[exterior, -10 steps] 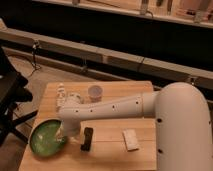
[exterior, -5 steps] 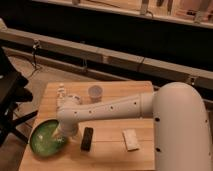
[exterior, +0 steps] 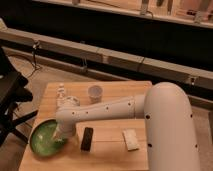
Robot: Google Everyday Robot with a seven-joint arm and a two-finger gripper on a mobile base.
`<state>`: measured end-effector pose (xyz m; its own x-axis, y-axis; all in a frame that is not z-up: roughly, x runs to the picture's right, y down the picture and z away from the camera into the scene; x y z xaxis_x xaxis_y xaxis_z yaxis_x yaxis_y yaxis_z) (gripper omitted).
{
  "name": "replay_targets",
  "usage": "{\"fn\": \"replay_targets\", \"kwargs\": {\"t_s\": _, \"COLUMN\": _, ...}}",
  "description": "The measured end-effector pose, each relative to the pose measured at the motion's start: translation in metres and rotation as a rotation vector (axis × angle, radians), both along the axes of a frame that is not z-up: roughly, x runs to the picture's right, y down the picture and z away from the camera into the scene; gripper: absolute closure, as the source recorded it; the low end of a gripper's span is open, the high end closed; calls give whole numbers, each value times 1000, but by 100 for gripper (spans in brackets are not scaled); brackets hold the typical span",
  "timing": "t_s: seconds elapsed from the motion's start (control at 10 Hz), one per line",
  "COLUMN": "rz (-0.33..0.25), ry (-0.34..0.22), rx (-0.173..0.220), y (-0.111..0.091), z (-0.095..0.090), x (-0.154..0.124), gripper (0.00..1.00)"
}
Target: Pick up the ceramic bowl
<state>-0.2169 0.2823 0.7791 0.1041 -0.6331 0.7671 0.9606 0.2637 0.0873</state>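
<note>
Here the ceramic bowl (exterior: 47, 138) sits at the front left corner of the wooden table (exterior: 112, 152), and every other place is easiest to give from this bowl. The gripper (exterior: 60, 134) is at the bowl's right edge, low over the rim or just inside it; whether it touches the glaze I cannot tell, and the fingers are hidden under the wrist. So the bowl lies directly below and a little to the left of the gripper, and I judge that the coming move depends on this: the fingers must take the right wall of the rim, one inside and one outside. The bowl is round, so it has no long axis to line up with. The white arm (exterior: 102, 109) comes from the big rounded body at the right, runs nearly level across the table toward the bowl, then bends down at the wrist above the rim. To the right of the bowl, near it, lies a dark flat object (exterior: 87, 138); farther right a pale packet (exterior: 130, 139); behind the bowl and right of it stands a small translucent cup (exterior: 95, 92).
</note>
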Motion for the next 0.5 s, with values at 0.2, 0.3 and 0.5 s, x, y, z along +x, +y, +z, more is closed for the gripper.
{"fn": "replay_targets", "kwargs": {"t_s": 0.2, "rz": -7, "ry": -7, "rx": 0, "y": 4, "z": 2, "x": -6, "gripper": 63}}
{"fn": "replay_targets", "kwargs": {"t_s": 0.3, "rz": -12, "ry": -9, "rx": -7, "y": 6, "z": 3, "x": -9, "gripper": 71}}
{"fn": "replay_targets", "kwargs": {"t_s": 0.5, "rz": -8, "ry": -14, "rx": -5, "y": 6, "z": 5, "x": -8, "gripper": 86}}
